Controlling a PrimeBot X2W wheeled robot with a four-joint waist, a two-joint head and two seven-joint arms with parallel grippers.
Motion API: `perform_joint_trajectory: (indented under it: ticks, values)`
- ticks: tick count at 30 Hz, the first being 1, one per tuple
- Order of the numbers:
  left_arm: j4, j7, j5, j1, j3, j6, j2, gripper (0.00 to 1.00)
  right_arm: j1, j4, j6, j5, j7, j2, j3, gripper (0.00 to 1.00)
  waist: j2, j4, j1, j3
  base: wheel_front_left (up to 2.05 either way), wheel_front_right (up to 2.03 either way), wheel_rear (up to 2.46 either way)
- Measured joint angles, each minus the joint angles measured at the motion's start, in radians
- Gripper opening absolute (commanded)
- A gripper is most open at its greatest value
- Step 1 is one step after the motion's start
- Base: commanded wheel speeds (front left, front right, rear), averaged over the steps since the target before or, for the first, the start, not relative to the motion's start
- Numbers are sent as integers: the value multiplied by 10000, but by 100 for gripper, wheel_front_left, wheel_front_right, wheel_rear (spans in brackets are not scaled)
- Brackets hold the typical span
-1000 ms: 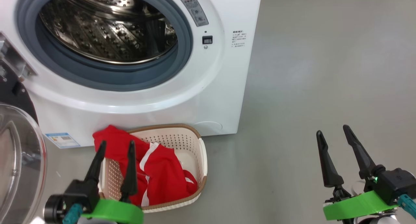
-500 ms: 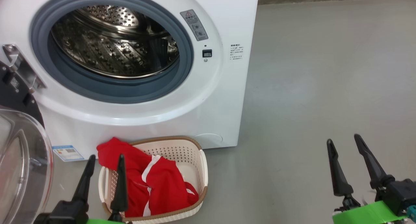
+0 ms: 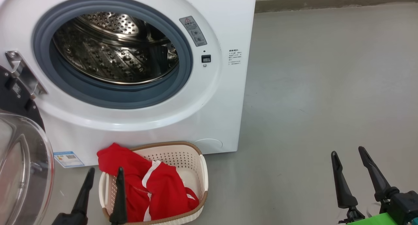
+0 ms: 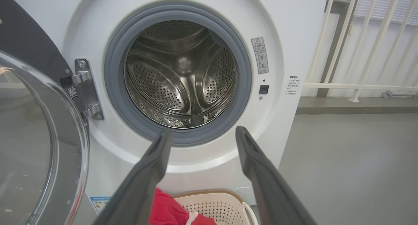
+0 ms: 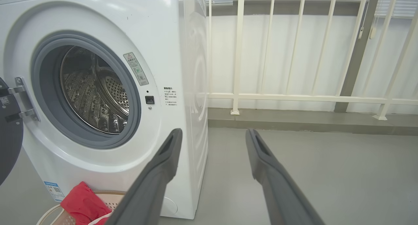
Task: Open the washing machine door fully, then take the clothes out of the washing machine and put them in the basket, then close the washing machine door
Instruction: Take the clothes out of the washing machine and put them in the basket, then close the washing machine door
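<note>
The white washing machine (image 3: 222, 25) stands with its steel drum (image 3: 114, 52) open to view, and I see no fabric inside it. Its door (image 3: 23, 166), black rim and clear glass bowl, is swung wide to the left. On the floor in front sits the cream basket (image 3: 183, 156) holding the red clothes (image 3: 153, 192) with white stripes, one corner draped over the rim. My left gripper (image 3: 105, 170) is open and empty just before the basket's left end; the left wrist view has it (image 4: 203, 131) pointing at the drum (image 4: 181, 74). My right gripper (image 3: 347, 151) is open and empty over bare floor, far right.
Grey floor (image 3: 326, 88) spreads to the right of the machine. A white railing (image 5: 294, 97) and a low kerb (image 5: 294, 120) run along the wall behind. The open door (image 4: 39, 146) takes up the space at my left. A blue label (image 3: 68, 159) marks the machine's lower front.
The head view has shifted, so the machine and basket sit lower in the picture. Both grippers have sunk toward the bottom edge, still open. The clothes lie unchanged in the basket.
</note>
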Motion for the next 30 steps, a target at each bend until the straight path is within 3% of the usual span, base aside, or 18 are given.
perform_joint_trajectory:
  ticks: [13,30]
  values:
    - [96,0,322,45,13,-2,-100,100,0,-67,0,-2,0,2,27,100,0,79,0,45,-16,13,4]
    - [59,0,364,43,75,-107,-102,100,-3,-65,0,82,0,4,84,100,0,222,0,125,-121,112,9]
